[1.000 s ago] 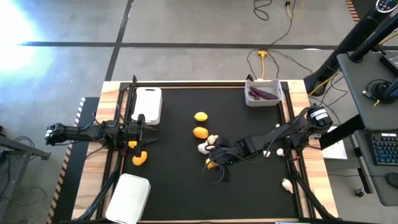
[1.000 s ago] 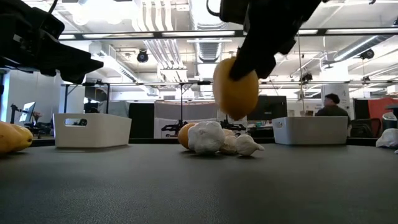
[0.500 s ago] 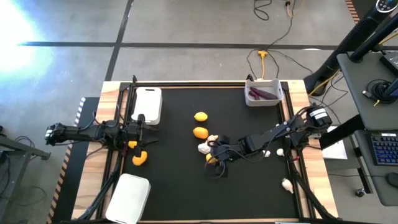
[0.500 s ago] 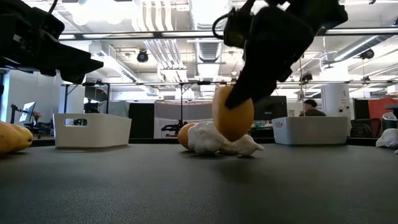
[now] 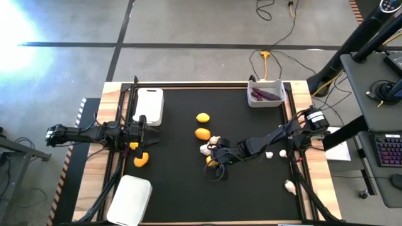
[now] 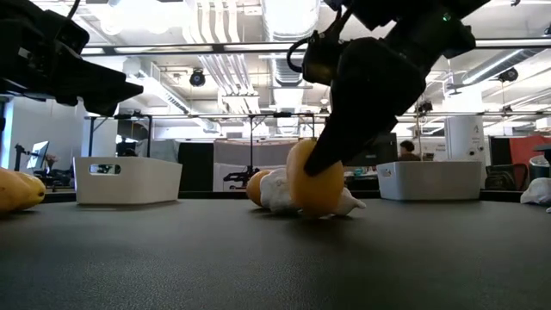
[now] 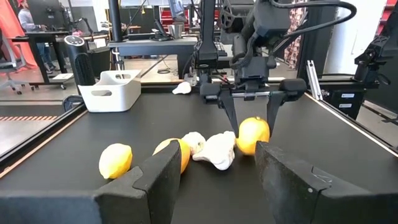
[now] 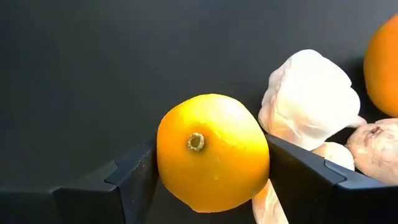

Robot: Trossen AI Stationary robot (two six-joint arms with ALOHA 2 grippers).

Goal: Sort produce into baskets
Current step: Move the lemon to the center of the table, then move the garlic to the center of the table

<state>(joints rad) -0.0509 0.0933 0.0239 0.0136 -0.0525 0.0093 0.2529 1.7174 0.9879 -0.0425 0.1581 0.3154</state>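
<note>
From above, a lemon (image 5: 212, 161) is bracketed by the right gripper (image 5: 215, 161) mid-table, beside garlic-like lumps (image 5: 209, 146).

At table level, it is seen resting on the mat, apparently for release.

From the right wrist, the jaws are seen flanking it.

The left gripper (image 5: 142, 132), parted and empty, is parked at the left edge.

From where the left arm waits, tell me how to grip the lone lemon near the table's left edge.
Take the lemon across its short middle, coming straight down from above. It lies on its side on the mat, apart from everything else, so its flanks look free. The left gripper, jaws apart, sits well short of it.
</note>
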